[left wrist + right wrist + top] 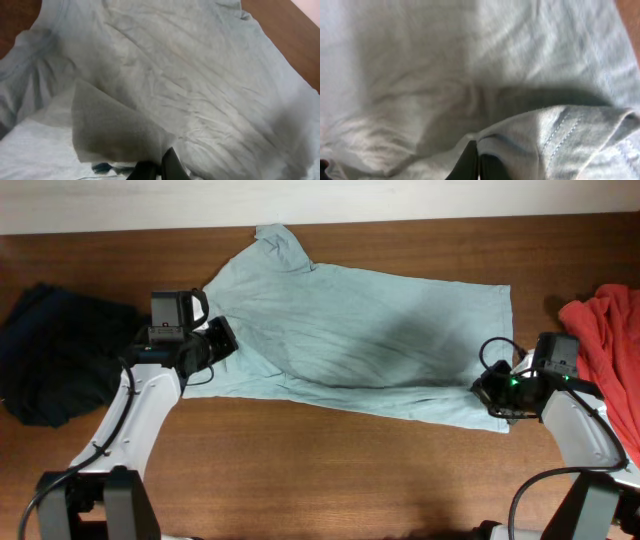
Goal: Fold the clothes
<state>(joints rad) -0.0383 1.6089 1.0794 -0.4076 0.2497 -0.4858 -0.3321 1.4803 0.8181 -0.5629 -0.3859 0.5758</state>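
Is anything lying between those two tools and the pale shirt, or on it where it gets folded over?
Nothing visible. The left tool and the right tool are each shut on an edge of the pale shirt, whose spread surface is bare. The navy garment and the red garment lie off to the sides.

The pale grey-blue T-shirt [200, 75] fills nearly the whole frame, spread flat and finely creased. At 6 o'clock the left gripper [159, 167] has its dark fingers pressed together on the cloth, and a fold of fabric stands up from them toward 8 o'clock. A hemmed edge curves at 10 o'clock. The brown wooden table [285, 35] shows at 1 and 11 o'clock.
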